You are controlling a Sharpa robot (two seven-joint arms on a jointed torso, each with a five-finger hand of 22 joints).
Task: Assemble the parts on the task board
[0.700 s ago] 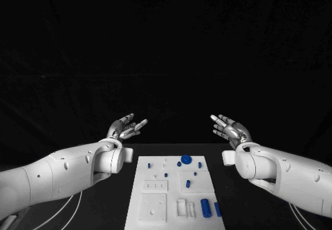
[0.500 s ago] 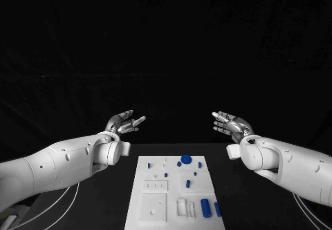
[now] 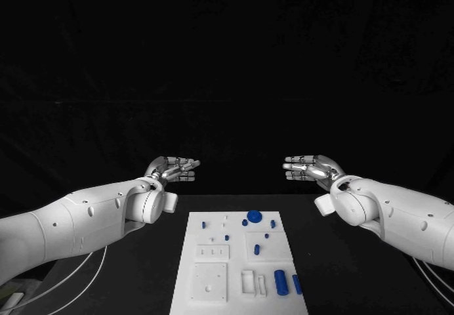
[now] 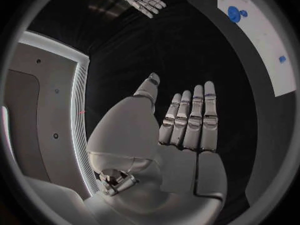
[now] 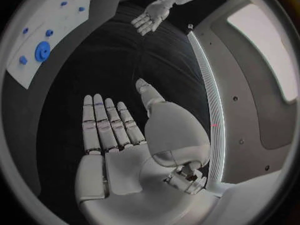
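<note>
Both hands have turned since the earlier head views: the fingers that pointed up and away now lie level, pointing inward toward each other above the far end of the task board (image 3: 239,262). The left hand (image 3: 172,168) and the right hand (image 3: 310,167) hang in the air well apart, beyond the board's far edge, and neither touches anything. In the wrist views the left hand (image 4: 181,130) and the right hand (image 5: 119,130) show flat palms with straight fingers lying side by side, holding nothing.

The board lies on the black counter (image 3: 331,262) between the two forearms. A large round blue knob (image 3: 254,216) stands near the board's far edge with small blue pegs (image 3: 245,224) beside it; a long blue cylinder (image 3: 280,283) lies at the board's near right corner.

I judge that assembly has not begun: the hands seem only to be settling into a ready pose, and every part waits untouched.
</note>
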